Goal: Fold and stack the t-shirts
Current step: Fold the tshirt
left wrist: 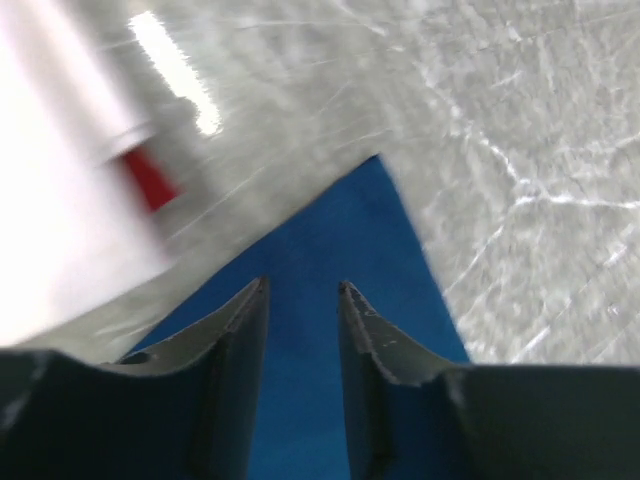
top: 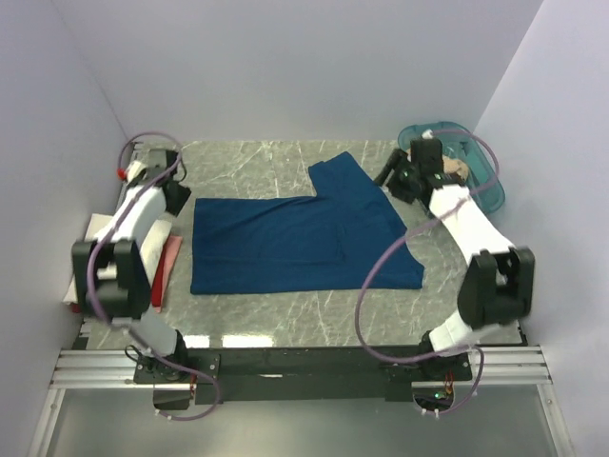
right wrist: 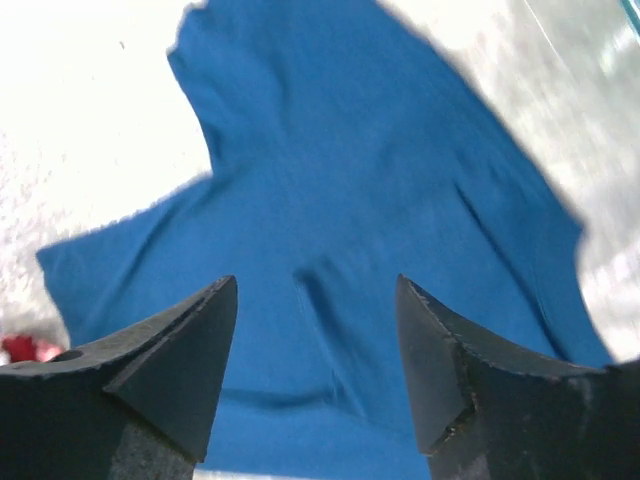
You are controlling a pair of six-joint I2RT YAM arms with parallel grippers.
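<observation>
One navy t-shirt (top: 285, 243) is lying flat (sleeve jutting out) below the left end effector (left wrist: 303, 285) and right end effector (right wrist: 315, 282). Both are gaping apart, gripping nothing.

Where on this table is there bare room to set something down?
Bare marble: the far strip between the blue t-shirt and the back wall, and the near strip along the front rail. Crowded: the right by the teal tub, the left by a white and red pile.

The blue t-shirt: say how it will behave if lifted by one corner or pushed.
Likely floppy: the blue t-shirt lies flat with soft creases, so a lifted corner would probably drape. Probably light, being thin cloth. A push would likely bunch it rather than slide it whole across the table.
</observation>
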